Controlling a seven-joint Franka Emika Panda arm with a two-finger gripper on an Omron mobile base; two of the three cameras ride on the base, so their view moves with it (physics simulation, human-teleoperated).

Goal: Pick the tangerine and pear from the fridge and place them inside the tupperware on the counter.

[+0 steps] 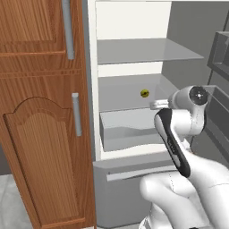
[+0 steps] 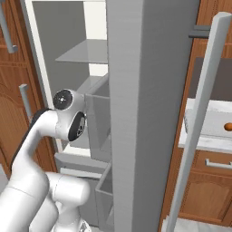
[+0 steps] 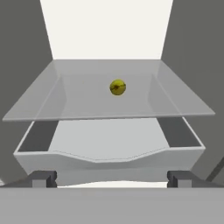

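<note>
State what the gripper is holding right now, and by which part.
Nothing is held. The gripper is open, its fingers wide apart in front of the fridge drawer, while the pear sits untouched on the shelf.

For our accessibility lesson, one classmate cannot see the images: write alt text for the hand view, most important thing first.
A small yellow-green pear with a dark spot sits alone near the middle of a grey fridge shelf, straight ahead of the camera. Below the shelf is an open grey drawer, and the two dark jaws of the gripper stand wide apart at the bottom edge.

Open room lies between end effector (image 3: 112, 179) and pear (image 3: 117, 87); drawer (image 3: 109, 155) sits below.
</note>
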